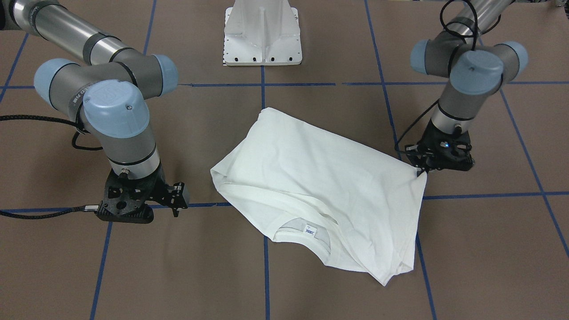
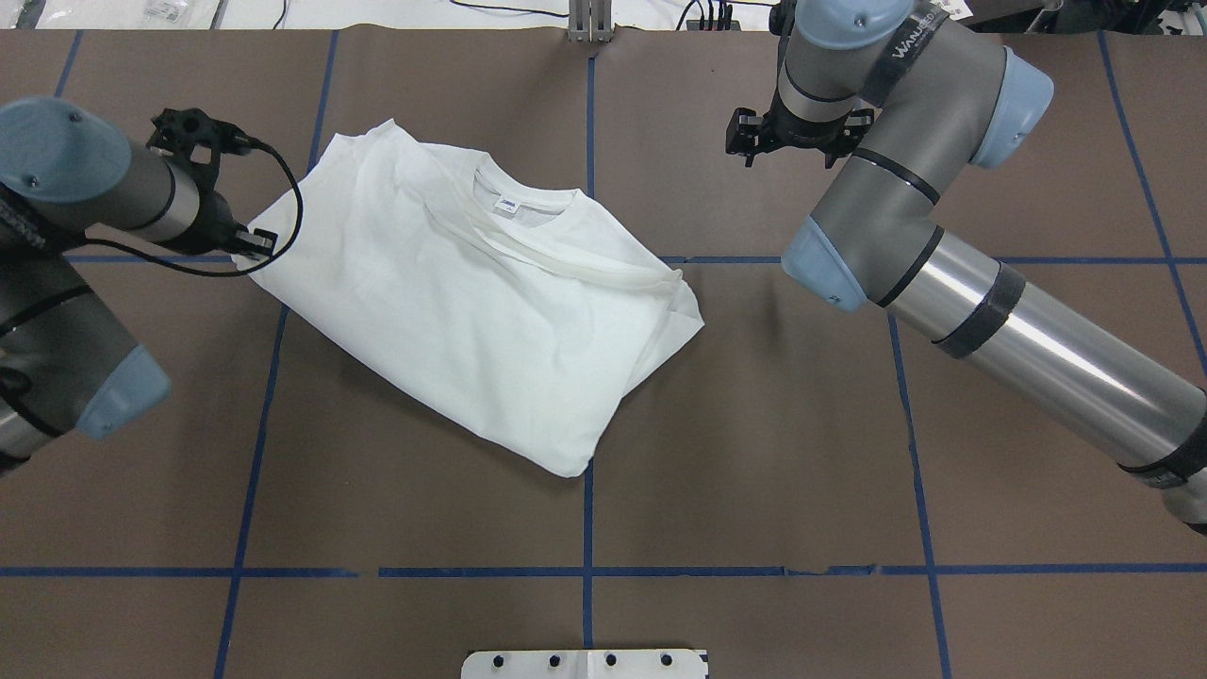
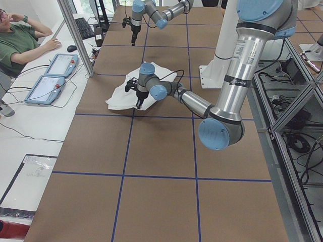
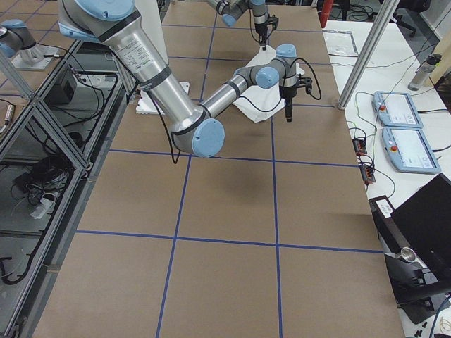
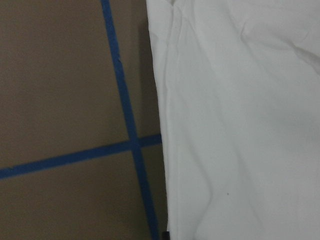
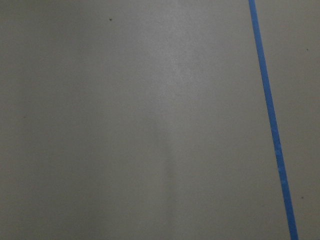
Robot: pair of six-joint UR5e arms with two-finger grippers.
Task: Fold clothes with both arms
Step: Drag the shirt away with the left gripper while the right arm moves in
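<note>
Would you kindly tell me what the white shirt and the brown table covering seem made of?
The folded white shirt looks like soft matte cotton knit: it creases and lies limp. The brown table covering looks like matte paper or card: flat, no glare.

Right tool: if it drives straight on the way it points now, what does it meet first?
Likely bare table: the right tool points down, clear of the T-shirt; height unclear.

Left gripper point(image 1: 420, 171) fingertips sit hidden beneath its wrist at shirt point(image 1: 320, 186) edge.
</note>
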